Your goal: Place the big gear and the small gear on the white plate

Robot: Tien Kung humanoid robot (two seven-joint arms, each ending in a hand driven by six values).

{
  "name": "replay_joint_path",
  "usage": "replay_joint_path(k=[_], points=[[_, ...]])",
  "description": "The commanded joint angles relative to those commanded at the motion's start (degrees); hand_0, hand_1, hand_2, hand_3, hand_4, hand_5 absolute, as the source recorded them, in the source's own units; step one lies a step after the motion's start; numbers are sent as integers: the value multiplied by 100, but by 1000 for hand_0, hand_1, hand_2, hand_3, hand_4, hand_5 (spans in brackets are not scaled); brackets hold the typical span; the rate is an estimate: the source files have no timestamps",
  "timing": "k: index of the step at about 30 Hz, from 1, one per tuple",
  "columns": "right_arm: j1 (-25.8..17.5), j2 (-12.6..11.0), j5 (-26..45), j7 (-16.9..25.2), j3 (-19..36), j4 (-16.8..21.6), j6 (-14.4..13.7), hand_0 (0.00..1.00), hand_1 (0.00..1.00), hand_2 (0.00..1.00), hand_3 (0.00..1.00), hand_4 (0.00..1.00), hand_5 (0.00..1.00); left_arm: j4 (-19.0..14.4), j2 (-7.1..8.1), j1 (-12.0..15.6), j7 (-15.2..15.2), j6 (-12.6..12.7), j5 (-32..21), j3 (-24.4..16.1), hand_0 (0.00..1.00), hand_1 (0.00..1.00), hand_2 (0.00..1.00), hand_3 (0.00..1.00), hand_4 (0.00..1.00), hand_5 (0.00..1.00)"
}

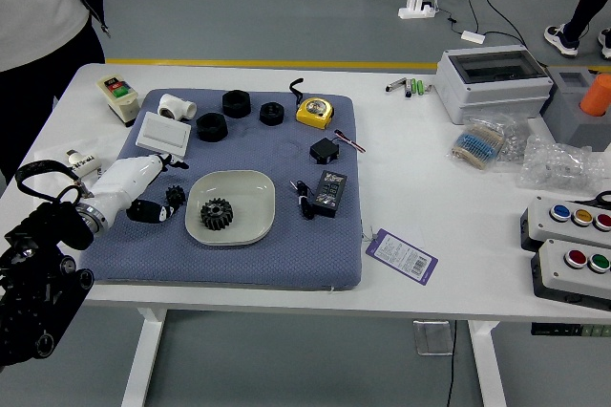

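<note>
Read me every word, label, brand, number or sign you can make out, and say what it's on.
No text is legible.
Purple-and-white paper tag: barcode visible, print too small.
Black rectangular box: markings too small.
Cream switch box with green and red buttons: print too blurred.
Small white plastic bottle: print too blurred.

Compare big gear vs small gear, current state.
Size: the big gear is clearly wider than the small gear.
Place: big gear sits on the white plate; small gear is off it, beside the left hand.
Shared: both black and toothed.
</note>
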Motion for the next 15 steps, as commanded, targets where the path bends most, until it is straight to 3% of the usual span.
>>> replay_joint_path(k=[9,10,15], points=[[10,-9,14,5,6,0,-5,710,709,734,563,793,650,219,-22,-117,-10,2,0,9,697,718,763,719,773,2],[11,-10,15,5,6,0,-5,710,709,734,562,793,650,224,-23,-119,-10,1,0,8,614,620,633,637,700,2],[17,-10,10,5,18,1,-5,710,709,734,562,793,650,274,-31,-149,4,-37,0,18,614,620,633,637,700,2]])
